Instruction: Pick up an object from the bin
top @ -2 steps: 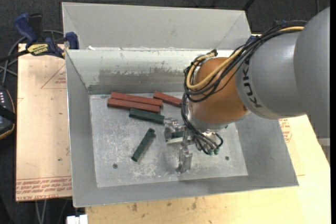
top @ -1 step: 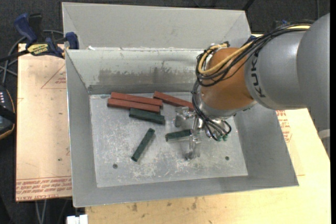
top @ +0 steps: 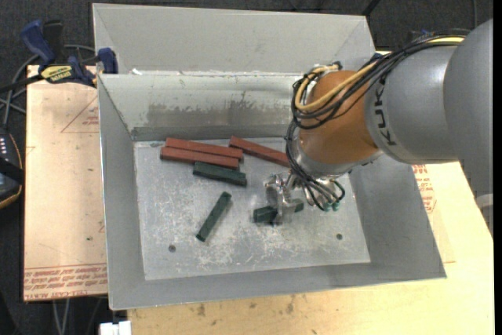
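Bright, even light falls on the bin [top: 235, 251], leaving only faint, soft shadows on its floor.

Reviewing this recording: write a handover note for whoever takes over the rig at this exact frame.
Pincer: low at the floor of the grey metal bin, right of centre, at a short dark green block. Whether it is open or shut cannot be told.
Other things: slanted dark green bar to the block's left, rear dark green bar, left reddish-brown bar and right reddish-brown bar near the back wall.
Done: nothing lifted.
Left: confirm a grasp on one thing, then raise it clear.
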You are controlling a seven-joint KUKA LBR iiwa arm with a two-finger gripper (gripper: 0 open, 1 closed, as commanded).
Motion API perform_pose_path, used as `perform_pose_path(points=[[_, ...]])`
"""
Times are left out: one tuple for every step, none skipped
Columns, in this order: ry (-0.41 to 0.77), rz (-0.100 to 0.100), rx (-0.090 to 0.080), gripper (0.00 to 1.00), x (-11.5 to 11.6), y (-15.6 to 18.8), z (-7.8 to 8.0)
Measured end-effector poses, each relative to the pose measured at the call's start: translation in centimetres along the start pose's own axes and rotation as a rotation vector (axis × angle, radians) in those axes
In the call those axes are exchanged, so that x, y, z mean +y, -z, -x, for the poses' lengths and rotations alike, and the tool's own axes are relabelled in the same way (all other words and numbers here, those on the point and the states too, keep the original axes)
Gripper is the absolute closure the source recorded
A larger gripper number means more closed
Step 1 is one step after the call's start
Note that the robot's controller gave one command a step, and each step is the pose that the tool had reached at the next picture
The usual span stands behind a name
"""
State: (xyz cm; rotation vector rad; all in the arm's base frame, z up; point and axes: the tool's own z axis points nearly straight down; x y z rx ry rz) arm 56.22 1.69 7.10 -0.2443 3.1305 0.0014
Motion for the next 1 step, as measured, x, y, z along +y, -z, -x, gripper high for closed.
perform_pose_path(points=[[0.237, -0.003, -0.009, 1.0, -1.45, 16.28, 0.82]])
